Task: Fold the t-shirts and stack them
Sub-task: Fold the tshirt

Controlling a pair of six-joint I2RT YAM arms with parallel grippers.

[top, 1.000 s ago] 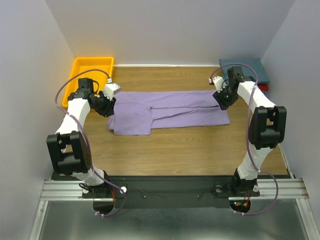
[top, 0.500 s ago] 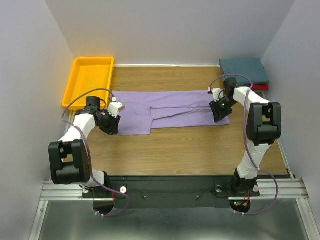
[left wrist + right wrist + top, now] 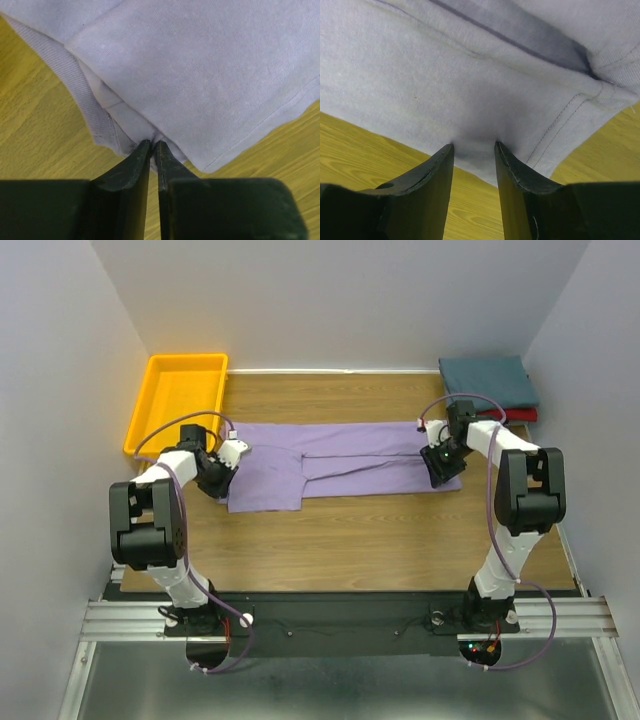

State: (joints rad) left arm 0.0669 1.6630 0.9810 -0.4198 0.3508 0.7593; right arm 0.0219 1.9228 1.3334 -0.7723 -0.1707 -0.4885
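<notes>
Plainly, the long lavender-purple cloth t-shirt [image 3: 340, 465] lies folded lengthwise across the middle of the wooden counter [image 3: 350, 540]. It looks soft, light and limp, so it is best taken by its end corners. The left tool [image 3: 152, 145] is pinched nearly closed on the layered left-end edge. The right tool [image 3: 474, 147] stands partly open astride the right hem, gripping nothing. Room for folding lies toward the near edge. The yellow-orange plastic tray [image 3: 186, 358] and the folded dark teal t-shirt [image 3: 487, 378] occupy the far corners.

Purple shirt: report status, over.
Left hand pinched on purple shirt, left end. Right hand open, straddling right hem. Shirt folded lengthwise, flat on table. Nothing blocking.
</notes>
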